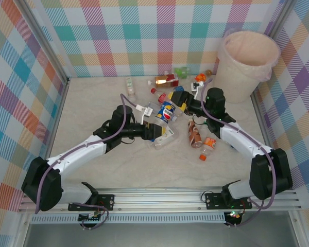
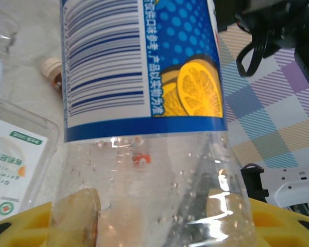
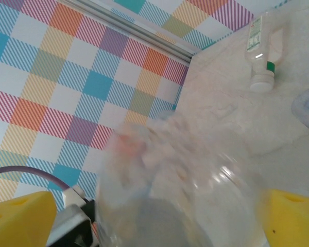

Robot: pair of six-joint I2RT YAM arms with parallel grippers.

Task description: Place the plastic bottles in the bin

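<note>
From the top camera I see the left gripper (image 1: 164, 125) in the middle of the table (image 1: 92, 108). It is clamped on the blue-label bottle (image 1: 167, 113). The right gripper (image 1: 184, 102) is just beside the far end of that bottle. The bin (image 1: 239, 77) stands in the far right corner, well apart from both grippers. More bottles lie on the table. A brown bottle (image 1: 194, 134) and an orange-cap bottle (image 1: 207, 146) lie side by side near the right arm. A clear flat bottle (image 1: 162, 140) lies under the left gripper. A white-cap bottle (image 1: 130, 87) and a red-label bottle (image 1: 166, 80) lie near the back wall.

From the left wrist camera the blue-label bottle (image 2: 144, 62) is very close. It has a bar code and a picture of a lemon slice. Its clear part sits between the yellow fingers (image 2: 26, 226) of the left gripper (image 2: 154, 226), and they press on it from both sides. A white-label bottle (image 2: 15, 154) lies on the table to the left.

From the right wrist camera the yellow fingers (image 3: 20, 216) of the right gripper (image 3: 159, 216) are wide apart. The round end of a see-through bottle (image 3: 180, 180) sits between them, and it looks blurry. There is a gap next to one finger, so the bottle is not squeezed. I cannot tell which bottle this is. Farther off, a green-ring bottle (image 3: 262, 46) lies on the table near the checked wall.
</note>
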